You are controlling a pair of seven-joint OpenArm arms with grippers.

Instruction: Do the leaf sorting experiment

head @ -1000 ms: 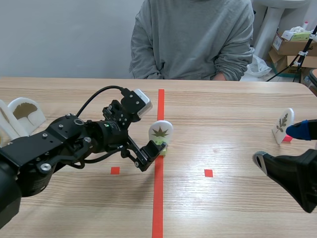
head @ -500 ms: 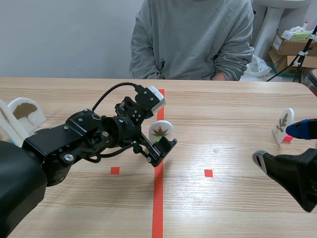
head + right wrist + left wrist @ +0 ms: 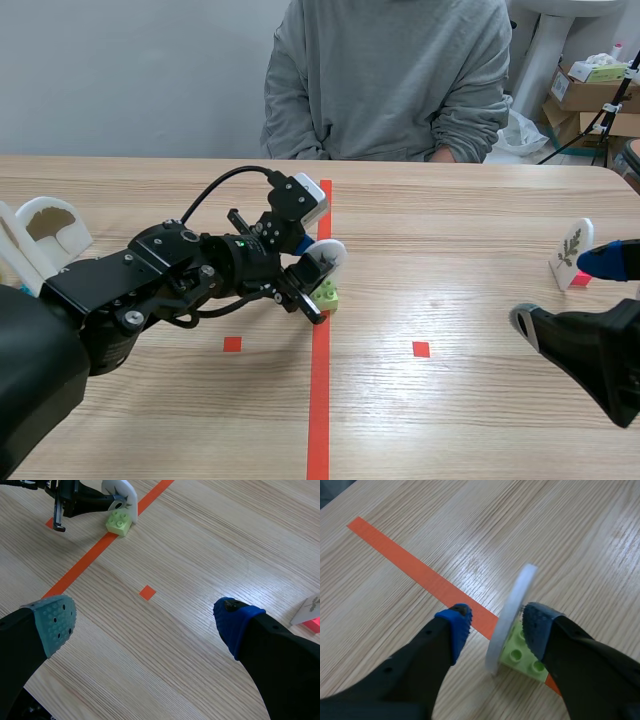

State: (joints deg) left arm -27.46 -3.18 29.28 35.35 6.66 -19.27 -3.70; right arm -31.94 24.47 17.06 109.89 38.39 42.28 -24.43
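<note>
A light wooden table with a fine straight grain (image 3: 480, 230) is seen running toward the far side of the room. It is marked with an orange-red tape line (image 3: 320, 400) and small squares of the same tape. A plain pale grey wall (image 3: 130, 80) is seen behind it. At the far right, brown cardboard boxes (image 3: 585, 100) are stacked beside a white rounded pedestal (image 3: 545, 50), and a white plastic bag (image 3: 520, 135) is seen between them. The tabletop is lit softly and evenly, and faint glare is shown on the wood in the left wrist view.

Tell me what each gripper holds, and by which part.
Nothing yet. The left gripper straddles the white card on its green brick, with a gap at one pad. The right gripper is open and empty.
</note>
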